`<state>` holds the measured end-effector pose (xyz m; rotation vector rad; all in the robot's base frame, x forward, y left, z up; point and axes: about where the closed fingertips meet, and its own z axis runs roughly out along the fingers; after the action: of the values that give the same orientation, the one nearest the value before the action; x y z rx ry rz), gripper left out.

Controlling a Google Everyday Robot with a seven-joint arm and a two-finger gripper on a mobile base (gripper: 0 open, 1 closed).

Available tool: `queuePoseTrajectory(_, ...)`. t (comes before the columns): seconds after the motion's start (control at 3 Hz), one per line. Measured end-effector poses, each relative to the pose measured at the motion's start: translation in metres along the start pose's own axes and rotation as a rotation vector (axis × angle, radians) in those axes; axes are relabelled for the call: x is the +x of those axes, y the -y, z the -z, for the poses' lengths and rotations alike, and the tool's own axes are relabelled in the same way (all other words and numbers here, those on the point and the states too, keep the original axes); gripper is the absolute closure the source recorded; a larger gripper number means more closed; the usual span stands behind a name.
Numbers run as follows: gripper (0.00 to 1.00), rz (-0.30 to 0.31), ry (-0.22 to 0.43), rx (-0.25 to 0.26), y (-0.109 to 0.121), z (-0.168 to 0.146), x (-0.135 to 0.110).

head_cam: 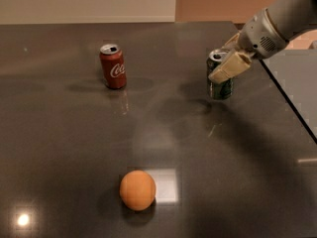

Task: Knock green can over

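Note:
The green can (221,87) is held about upright just above the dark table (74,148) at the right, its silver top just showing. My gripper (227,58) comes in from the upper right and is shut on the can. One cream finger (229,67) lies across the can's front and upper side, and the other is behind it. The arm (277,24) reaches back towards the top right corner.
A red Coca-Cola can (113,66) stands upright at the left of the middle. An orange ball (137,190) lies near the front. The table's right edge (290,108) runs diagonally close to the green can, with a lower surface beyond it.

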<state>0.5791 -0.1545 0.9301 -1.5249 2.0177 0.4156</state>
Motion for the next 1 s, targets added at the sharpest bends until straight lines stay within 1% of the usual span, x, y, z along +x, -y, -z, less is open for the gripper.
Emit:
queuePoseTrajectory(0.33, 1.00, 0.084, -0.205, -0.023, -0.011, 0.013, -0.001)
queuePoseTrajectory(0.67, 1.00, 0.131, -0.378, -0.039, -0.019, 0.018, 0.008)
queuePoseTrajectory(1.0, 1.00, 0.160, -0.476, -0.055, -0.026, 0.012, 0.018)
